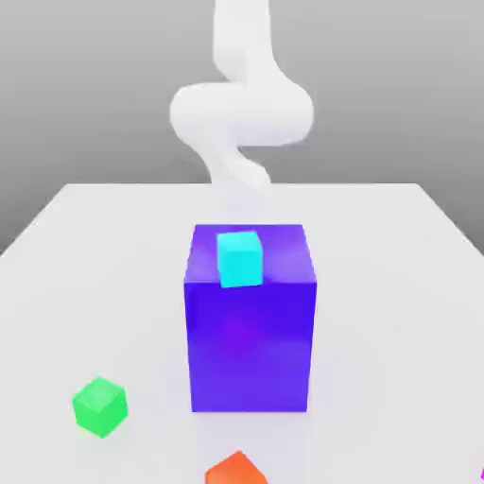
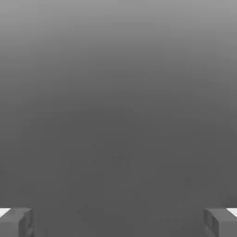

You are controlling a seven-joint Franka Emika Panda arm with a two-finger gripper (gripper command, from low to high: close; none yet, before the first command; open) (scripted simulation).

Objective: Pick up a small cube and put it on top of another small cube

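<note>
A small cyan cube (image 1: 239,258) rests on top of a tall blue-purple block (image 1: 250,340) in the middle of the white table. A small green cube (image 1: 99,406) lies on the table near the front, toward the exterior view's left. A small orange cube (image 1: 235,470) sits at the front edge of the picture, partly cut off. The white arm (image 1: 241,113) curls down behind the tall block. In the hand view my gripper (image 2: 118,222) is open, its fingertips (image 2: 16,222) far apart, with nothing between them and only flat grey beyond.
The tall block stands between the arm and the green and orange cubes. A sliver of something magenta (image 1: 481,473) shows at the front on the exterior view's right. The white table (image 1: 397,284) spreads wide on both sides of the block.
</note>
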